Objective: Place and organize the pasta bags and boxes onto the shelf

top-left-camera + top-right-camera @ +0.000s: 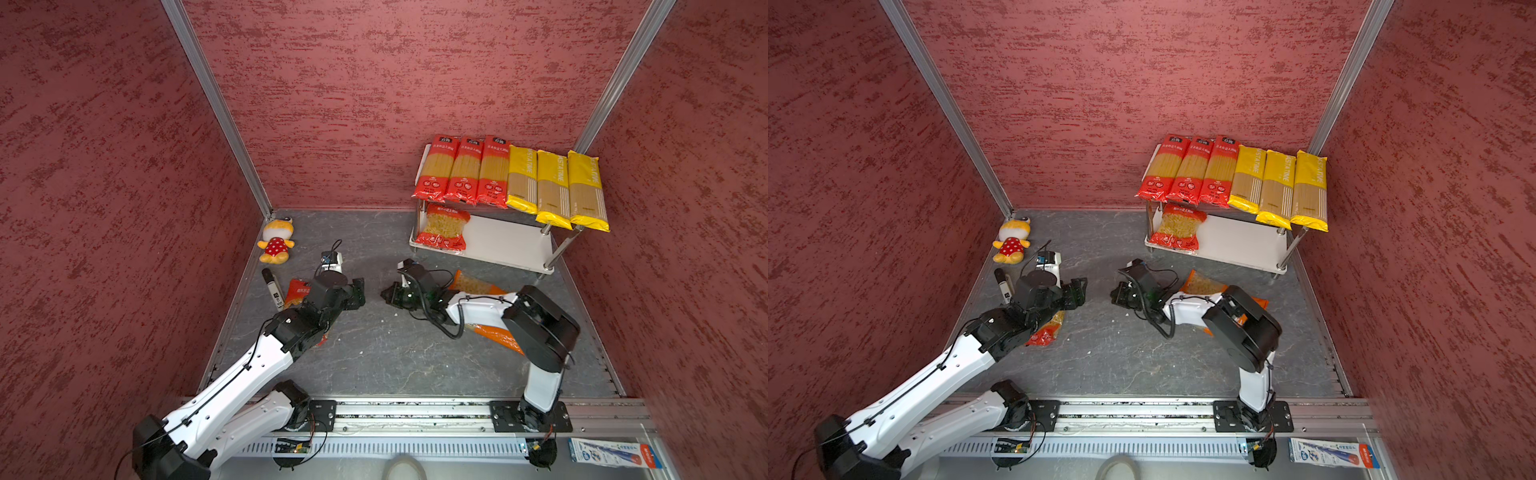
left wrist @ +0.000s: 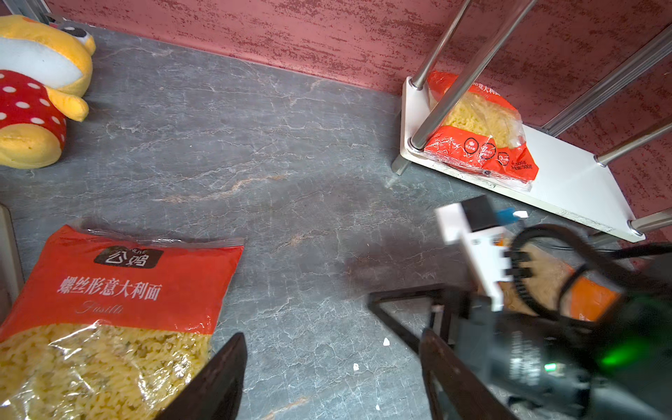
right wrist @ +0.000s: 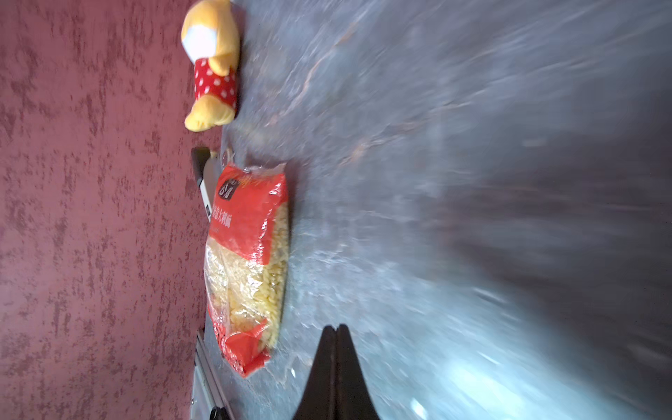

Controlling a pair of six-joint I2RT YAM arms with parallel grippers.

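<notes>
The shelf [image 1: 511, 245] stands at the back right. Its top board carries three red spaghetti bags [image 1: 461, 170] and three yellow PASTATIME bags [image 1: 555, 187]; a short red curly-pasta bag [image 1: 444, 228] lies on the lower board. Another short red curly-pasta bag [image 2: 109, 309] lies on the floor, partly under my left arm. A wide orange bag [image 1: 478, 284] lies partly under my right arm. My left gripper [image 2: 332, 338] is open and empty, beside the floor bag. My right gripper [image 3: 336, 329] is shut on nothing and faces the left gripper [image 1: 359, 293] mid-floor.
A yellow plush toy [image 1: 275, 245] in a red dotted dress lies in the back left corner. A black-and-white marker [image 1: 272, 289] lies near the left wall. A blue-white flat pack [image 1: 611, 453] sits at the front right, beyond the rail. Red walls close three sides.
</notes>
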